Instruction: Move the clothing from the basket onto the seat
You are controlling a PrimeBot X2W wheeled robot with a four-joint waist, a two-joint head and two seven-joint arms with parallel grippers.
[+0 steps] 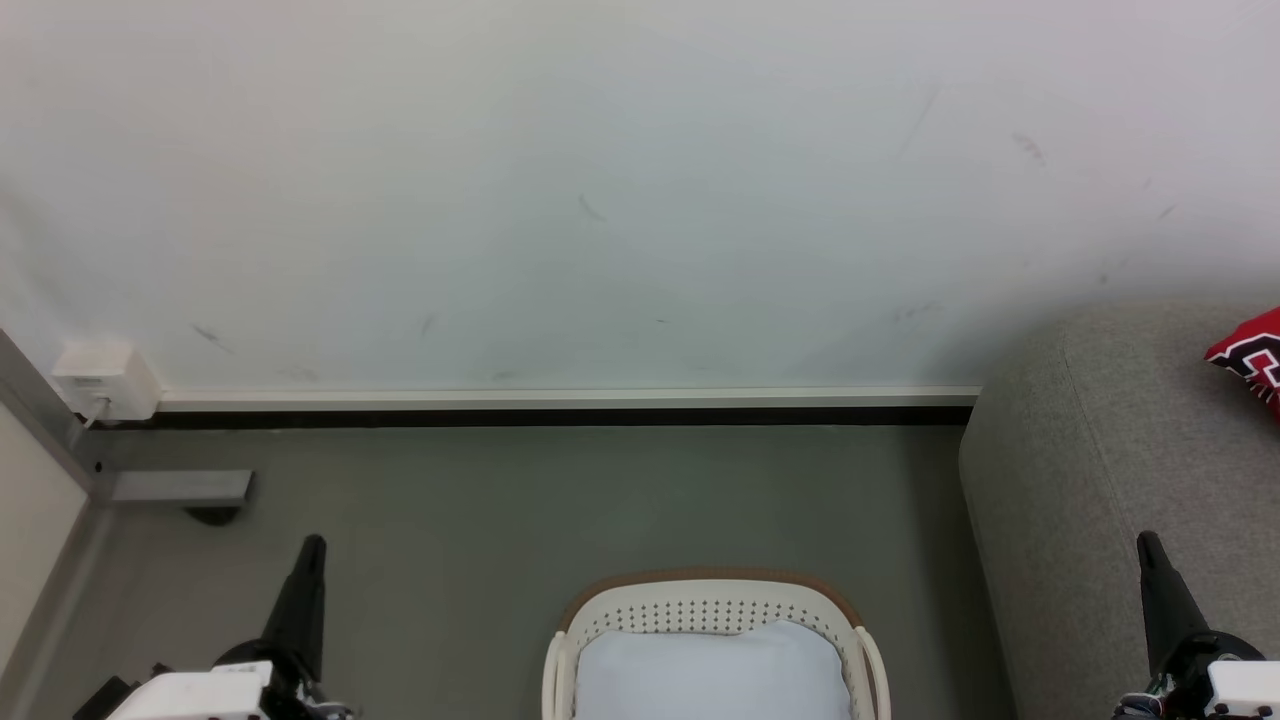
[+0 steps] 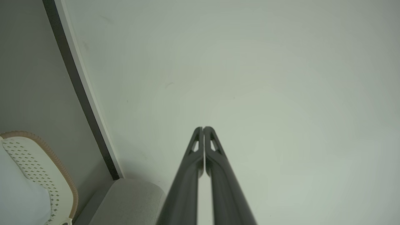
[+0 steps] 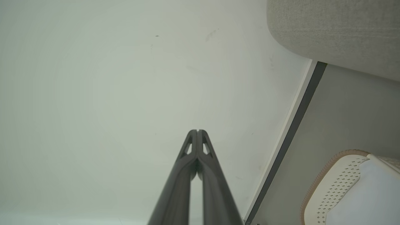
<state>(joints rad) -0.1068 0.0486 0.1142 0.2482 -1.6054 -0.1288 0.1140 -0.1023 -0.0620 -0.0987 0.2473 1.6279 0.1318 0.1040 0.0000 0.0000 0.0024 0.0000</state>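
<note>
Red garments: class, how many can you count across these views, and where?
1. A red garment with black, white-edged characters lies on the grey sofa at the head view's right edge, cut off by the frame. The basket shows a pale pad; others may be hidden.

basket (image 1: 700,615): cream plastic, smooth, perforated, brown woven-look rim | pad (image 1: 712,675): pale smooth cloth | seat (image 1: 1090,480): grey woven fabric, matt, coarse | wall (image 1: 600,200): matt paint, scuffed | floor (image 1: 500,500): smooth grey, matt

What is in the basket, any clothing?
No clothing visible: basket shows a pale pad; red garment lies on the seat. Beneath the pad, cannot tell.
</note>
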